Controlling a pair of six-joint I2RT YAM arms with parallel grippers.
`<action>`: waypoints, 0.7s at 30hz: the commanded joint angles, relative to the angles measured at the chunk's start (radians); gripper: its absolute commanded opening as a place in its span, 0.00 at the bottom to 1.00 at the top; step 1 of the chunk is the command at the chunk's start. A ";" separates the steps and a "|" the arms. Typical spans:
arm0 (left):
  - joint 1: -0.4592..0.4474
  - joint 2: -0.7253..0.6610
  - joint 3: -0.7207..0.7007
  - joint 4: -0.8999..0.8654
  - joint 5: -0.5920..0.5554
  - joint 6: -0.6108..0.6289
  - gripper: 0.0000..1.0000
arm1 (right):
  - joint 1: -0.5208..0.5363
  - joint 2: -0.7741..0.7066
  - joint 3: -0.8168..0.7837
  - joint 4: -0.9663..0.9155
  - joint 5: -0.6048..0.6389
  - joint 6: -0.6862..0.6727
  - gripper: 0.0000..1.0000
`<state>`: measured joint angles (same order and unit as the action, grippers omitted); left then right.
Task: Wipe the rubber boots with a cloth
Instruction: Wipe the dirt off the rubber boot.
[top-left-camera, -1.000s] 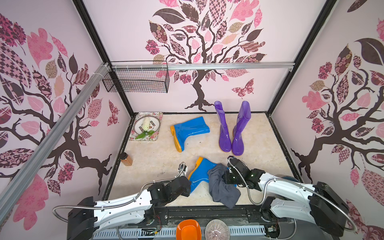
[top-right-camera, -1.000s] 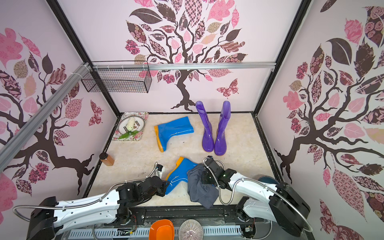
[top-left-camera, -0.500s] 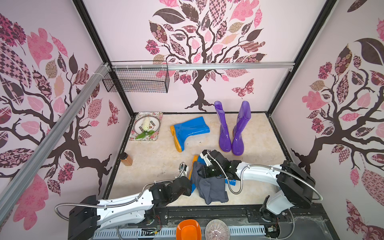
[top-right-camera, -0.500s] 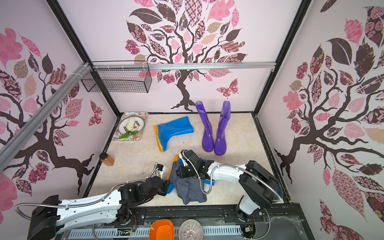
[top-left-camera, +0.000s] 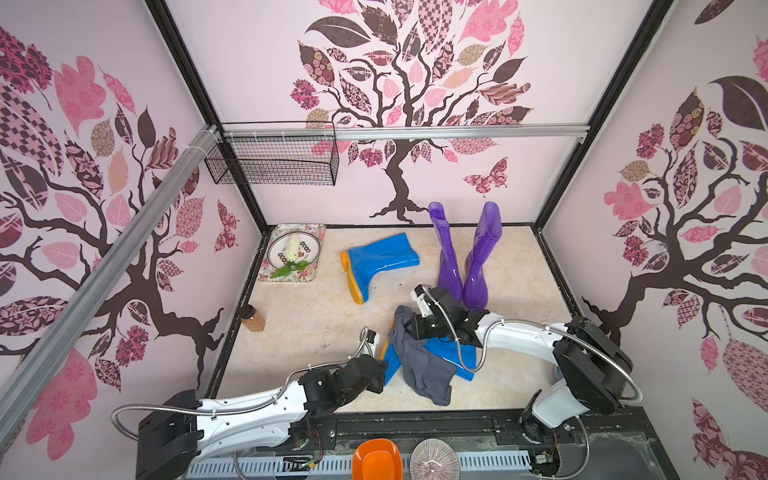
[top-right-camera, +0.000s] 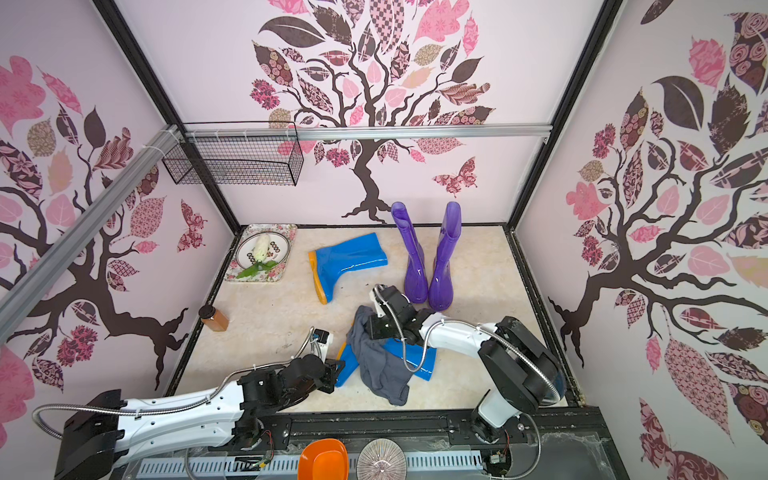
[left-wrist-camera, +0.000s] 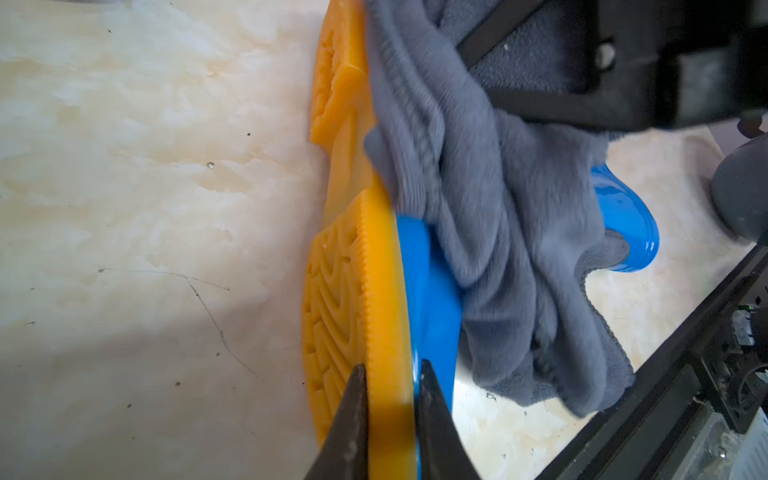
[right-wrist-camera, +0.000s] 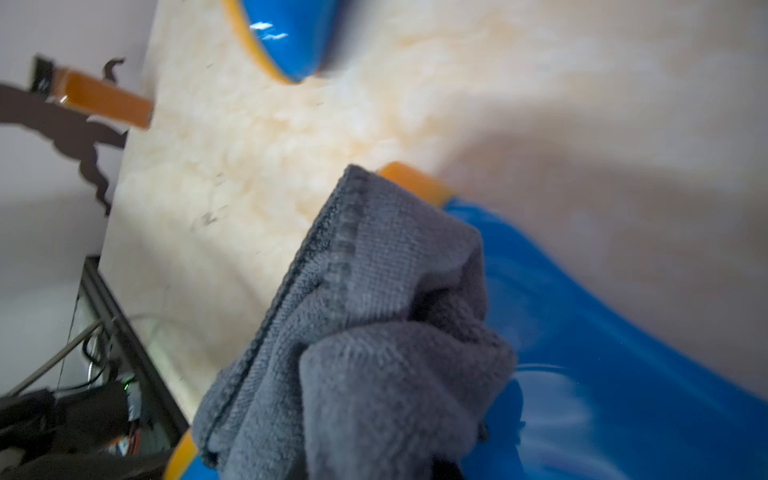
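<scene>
left gripper (left-wrist-camera: 391, 365) pinching blue boot (left-wrist-camera: 430, 291) by sole, right gripper (top-left-camera: 410, 327) clamping grey cloth (left-wrist-camera: 498, 216)

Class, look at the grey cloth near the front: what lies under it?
Under the cloth lies a blue boot on its side. Its orange sole and shaft end show; the cloth covers its middle.

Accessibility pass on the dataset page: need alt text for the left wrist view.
The left gripper pinches the orange sole of a blue boot lying on its side on a pale marbled floor. A grey cloth is draped over the boot, with the black right gripper holding a bunch of it.
</scene>
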<state>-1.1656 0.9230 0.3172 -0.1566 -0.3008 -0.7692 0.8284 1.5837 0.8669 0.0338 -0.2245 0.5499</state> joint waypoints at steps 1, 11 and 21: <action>-0.005 0.001 -0.063 -0.046 0.093 0.005 0.00 | -0.010 0.080 0.043 0.043 -0.046 0.014 0.00; -0.004 -0.032 -0.087 -0.034 0.079 -0.010 0.00 | -0.187 0.236 0.130 -0.098 0.141 0.018 0.00; -0.005 -0.032 -0.079 -0.051 0.079 -0.017 0.00 | 0.029 -0.010 -0.021 0.021 -0.045 0.101 0.00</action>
<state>-1.1564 0.8772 0.2783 -0.1200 -0.3096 -0.7937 0.8024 1.6543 0.9070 0.0391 -0.1162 0.5800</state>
